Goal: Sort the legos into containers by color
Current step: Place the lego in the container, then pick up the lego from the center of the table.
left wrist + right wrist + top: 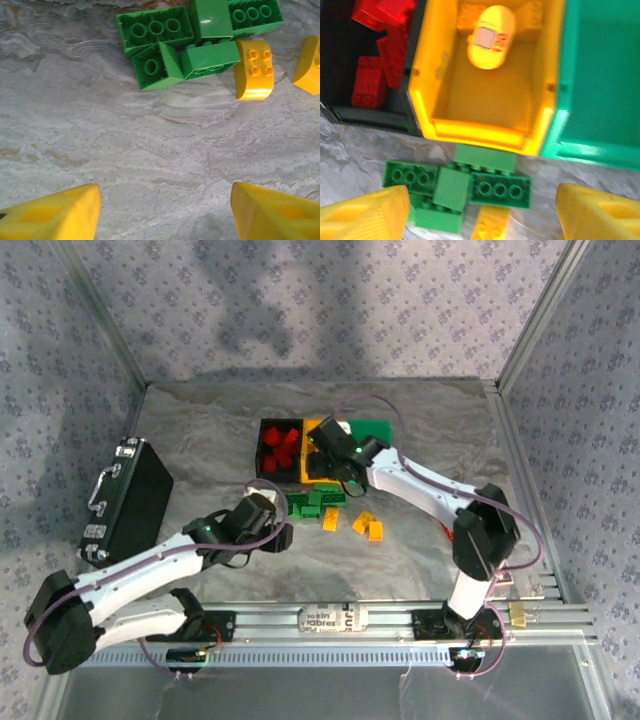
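My left gripper (164,195) hangs wide open and empty, and the six green studded plastic bricks (155,30) lie clustered straight ahead of it on the grey marbled desk (100,135), their long axis running across its fingers. My right gripper (482,195), also spread and empty, looks about as near. Beyond it I count three plastic bins: the black bin (370,116) with piled red bricks (370,87), the yellow-orange bin (485,135) with one rounded yellow brick (490,45) and two more yellow bricks, and the green bin (600,75). Three loose yellow bricks (362,523) lie on the desk.
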{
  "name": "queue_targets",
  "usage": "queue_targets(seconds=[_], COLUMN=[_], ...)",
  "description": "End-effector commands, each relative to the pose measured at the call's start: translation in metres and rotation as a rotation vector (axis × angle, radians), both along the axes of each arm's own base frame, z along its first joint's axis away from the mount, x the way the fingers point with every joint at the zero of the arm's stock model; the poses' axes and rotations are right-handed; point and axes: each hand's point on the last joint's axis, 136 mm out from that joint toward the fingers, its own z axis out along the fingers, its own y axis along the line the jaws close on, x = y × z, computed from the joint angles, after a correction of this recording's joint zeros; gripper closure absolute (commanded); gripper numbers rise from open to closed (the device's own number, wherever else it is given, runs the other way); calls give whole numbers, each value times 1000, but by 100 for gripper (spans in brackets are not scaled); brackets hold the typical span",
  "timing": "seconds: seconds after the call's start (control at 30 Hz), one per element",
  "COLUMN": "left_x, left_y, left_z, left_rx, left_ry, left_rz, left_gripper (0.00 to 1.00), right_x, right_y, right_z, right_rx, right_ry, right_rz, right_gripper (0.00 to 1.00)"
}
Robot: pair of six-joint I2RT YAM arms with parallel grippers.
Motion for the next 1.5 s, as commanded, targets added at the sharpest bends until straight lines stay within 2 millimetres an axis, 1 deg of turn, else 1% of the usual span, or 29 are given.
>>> queue_targets(seconds=[0.0,0.07,0.1,0.13,0.17,0.3,0.37,0.47,0.6,0.7,0.8,1.0,1.47], left_x=[7,8,9,10,11,12,12,13,16,18,24,28,40], left_y=[-30,-45,-53,-60,-67,-92,-101,-114,-126,-131,-131,-135,-137], left_z=[17,16,16,15,13,0,-9,-17,-28,-34,-40,-53,-66], left_rx=[-25,-11,-4,2,12,47,63,82,102,135,182,231,280], left_ry=[-20,-13,-9,-4,5,68,106,141,176,196,200,222,220], left_rz=[-68,-103,-117,-130,-140,-179,-190,-204,-208,-215,-208,-215,-202], left_gripper=[30,29,29,29,29,28,28,28,28,28,29,30,32], right_x=[-13,-24,-28,-34,-37,-53,-60,-69,-78,-82,-87,-95,-97], right_y=[-29,-46,-54,-63,-68,-92,-102,-116,-129,-137,-143,-152,-150], right_z=[13,13,17,8,12,10,7,4,1,-1,-3,-8,-14], right_rx=[29,35,44,38,58,87,98,108,135,147,155,174,204], right_ry=[-40,-44,-56,-49,-65,-80,-81,-85,-88,-92,-91,-92,-88], right_rz=[-74,-104,-118,-133,-146,-187,-207,-233,-251,-267,-278,-300,-304], right_gripper=[22,23,23,24,24,26,27,28,29,29,29,29,31])
